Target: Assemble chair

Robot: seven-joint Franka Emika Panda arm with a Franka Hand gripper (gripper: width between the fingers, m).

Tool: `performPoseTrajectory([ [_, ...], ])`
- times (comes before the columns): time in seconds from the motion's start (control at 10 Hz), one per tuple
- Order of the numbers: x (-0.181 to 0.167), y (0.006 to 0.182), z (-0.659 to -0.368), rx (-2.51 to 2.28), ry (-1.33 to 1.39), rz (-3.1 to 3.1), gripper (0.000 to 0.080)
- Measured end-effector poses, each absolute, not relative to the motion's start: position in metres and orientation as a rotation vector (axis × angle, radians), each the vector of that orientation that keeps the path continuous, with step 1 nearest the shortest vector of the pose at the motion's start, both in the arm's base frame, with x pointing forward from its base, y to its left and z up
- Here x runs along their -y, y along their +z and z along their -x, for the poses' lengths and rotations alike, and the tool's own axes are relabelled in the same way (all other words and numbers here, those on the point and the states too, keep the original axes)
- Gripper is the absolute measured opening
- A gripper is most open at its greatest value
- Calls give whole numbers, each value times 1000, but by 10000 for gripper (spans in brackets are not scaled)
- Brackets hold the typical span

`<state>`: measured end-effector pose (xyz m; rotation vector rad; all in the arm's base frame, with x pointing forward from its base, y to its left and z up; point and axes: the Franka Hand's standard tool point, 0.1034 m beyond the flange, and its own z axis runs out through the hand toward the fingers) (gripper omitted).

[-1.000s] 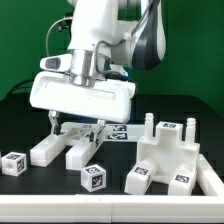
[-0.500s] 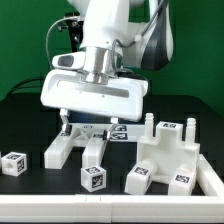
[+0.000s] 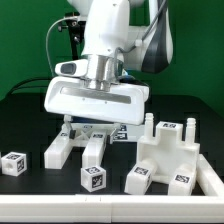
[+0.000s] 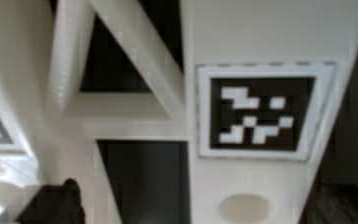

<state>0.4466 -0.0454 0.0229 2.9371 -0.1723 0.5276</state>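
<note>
So the white glossy robot arm [image 3: 110,40] comes down from the top middle. Right under its wrist is the chair's wide white plastic X-braced frame [image 3: 97,100], lying on the black surface [image 3: 40,185]. In front of it, two chunky white plastic bars [image 3: 62,148] [image 3: 95,150] angle along the surface side by side. I honestly can't tell whether they're part of the frame or separate.

The wrist view is basically all frame [image 4: 131,110]: diagonal braces, a thick upright with a black-and-white square tag, and one dark fingertip [image 4: 51,200] poking in at the edge. The jaws are visible around the frame in the exterior view, and they're open, not clamped on it.

Two little white tagged cubes sit along the front: one [image 3: 13,163] far on the exterior view's left and one [image 3: 93,177] just in front of the bars. The white notched panel with two pegs [image 3: 170,150] is on the exterior view's right. The marker board [image 3: 118,131] peeks out behind, between the frame and the panel.
</note>
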Motion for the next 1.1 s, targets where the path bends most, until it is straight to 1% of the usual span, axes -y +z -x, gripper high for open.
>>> performPoseTrajectory([
  [0.1,30,12,-439,28,523,-2929,649],
  [0.2,20,6,-434,-69,458,-2952,649],
  [0.4,17,4,-429,-70,400,-2971,649],
  [0.7,17,3,-429,-72,395,-2973,649],
  [0.8,21,6,-433,-85,394,-2975,649],
  [1.0,35,24,-440,-80,354,-3015,649],
  [1.1,48,29,-436,-62,286,-3052,649],
])
